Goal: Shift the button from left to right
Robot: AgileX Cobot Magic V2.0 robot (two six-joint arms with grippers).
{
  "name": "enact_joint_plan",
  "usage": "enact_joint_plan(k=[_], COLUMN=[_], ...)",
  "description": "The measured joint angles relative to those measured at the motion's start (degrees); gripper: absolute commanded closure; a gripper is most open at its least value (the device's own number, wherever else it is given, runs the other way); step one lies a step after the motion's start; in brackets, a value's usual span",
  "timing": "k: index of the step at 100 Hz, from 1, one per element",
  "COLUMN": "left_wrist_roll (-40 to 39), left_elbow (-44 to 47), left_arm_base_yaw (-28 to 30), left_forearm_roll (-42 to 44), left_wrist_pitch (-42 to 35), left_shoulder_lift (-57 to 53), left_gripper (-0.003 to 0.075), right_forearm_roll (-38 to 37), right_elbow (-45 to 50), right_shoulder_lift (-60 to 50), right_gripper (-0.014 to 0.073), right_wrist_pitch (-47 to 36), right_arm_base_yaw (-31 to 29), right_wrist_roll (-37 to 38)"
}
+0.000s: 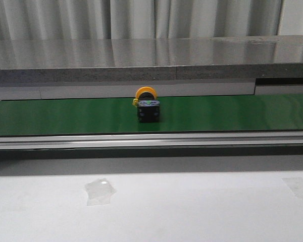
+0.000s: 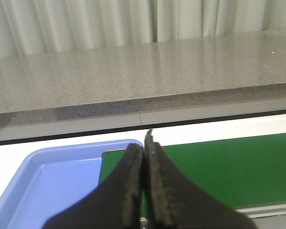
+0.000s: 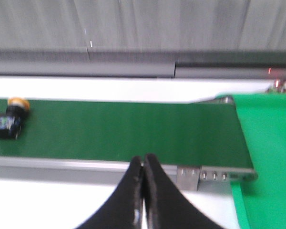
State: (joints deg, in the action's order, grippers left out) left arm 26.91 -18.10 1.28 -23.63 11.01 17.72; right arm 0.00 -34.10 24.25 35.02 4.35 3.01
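The button (image 1: 147, 106), orange-yellow cap on a black body, lies on the green conveyor belt (image 1: 232, 112) near its middle in the front view. It also shows in the right wrist view (image 3: 9, 119) on the belt to the left of my right gripper. My left gripper (image 2: 145, 145) is shut and empty, over the edge where a blue tray meets the belt. My right gripper (image 3: 143, 160) is shut and empty, in front of the belt's metal rail. Neither gripper shows in the front view.
A blue tray (image 2: 47, 181) sits at the belt's left end. A bright green bin or mat (image 3: 269, 157) lies at the belt's right end. A grey stone ledge (image 1: 151, 60) runs behind the belt. Clear tape patches (image 1: 99, 191) lie on the white table in front.
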Motion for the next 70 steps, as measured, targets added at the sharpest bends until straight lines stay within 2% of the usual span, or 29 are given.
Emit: enact_joint_plan(k=[18,48,58,70], left_wrist_roll=[0.0,0.0,0.0,0.0], left_elbow=[0.0,0.0,0.0,0.0], left_arm_base_yaw=[0.0,0.0,0.0,0.0], left_forearm_roll=[0.0,0.0,0.0,0.0], left_wrist_pitch=[0.0,0.0,0.0,0.0], left_shoulder_lift=[0.0,0.0,0.0,0.0], left_gripper=[0.0740,0.0740,0.0740,0.0740], right_forearm_roll=[0.0,0.0,0.0,0.8], right_elbow=[-8.7,-12.4,-12.4,-12.4], right_shoulder_lift=[11.8,22.8,24.2,24.5], right_gripper=[0.0662,0.0652,0.0558,0.0327], right_wrist_pitch=[8.1,8.6,8.3,8.2], right_arm_base_yaw=[0.0,0.0,0.0,0.0], right_wrist_roll=[0.0,0.0,0.0,0.0])
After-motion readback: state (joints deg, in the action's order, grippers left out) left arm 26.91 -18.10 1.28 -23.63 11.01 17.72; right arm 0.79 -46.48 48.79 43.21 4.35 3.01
